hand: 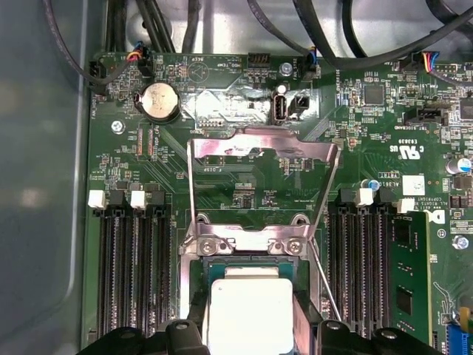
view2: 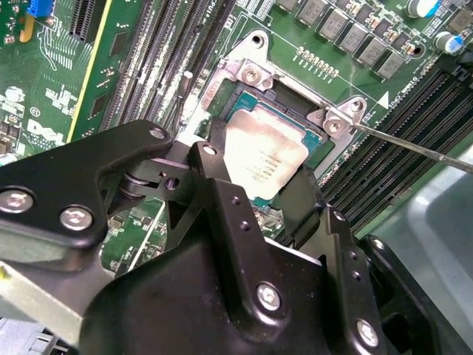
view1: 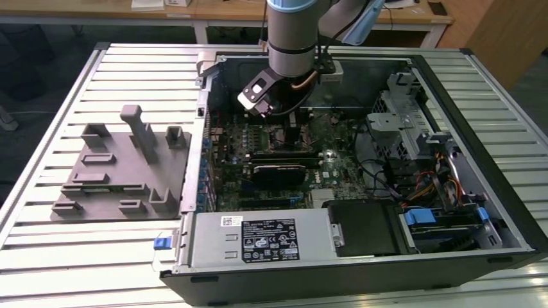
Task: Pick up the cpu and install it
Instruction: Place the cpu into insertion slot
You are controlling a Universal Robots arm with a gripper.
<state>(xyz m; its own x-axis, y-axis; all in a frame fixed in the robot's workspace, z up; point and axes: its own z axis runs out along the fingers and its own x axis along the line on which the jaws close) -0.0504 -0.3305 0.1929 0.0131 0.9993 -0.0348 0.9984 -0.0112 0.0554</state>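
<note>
The cpu is a silver-topped square with a thin green border, lying level within the dark socket frame on the motherboard. My gripper hangs directly over it, black fingers against two opposite edges, shut on the chip. In the first wrist view the cpu sits between the gripper fingers, below the raised metal load plate. In the exterior view the gripper reaches down into the open computer case near its far side.
A thin socket lever wire juts out beside the socket. Memory slots flank it, with a memory stick on one side. A grey fixture block lies at the exterior view's left; power supply and cables fill the case.
</note>
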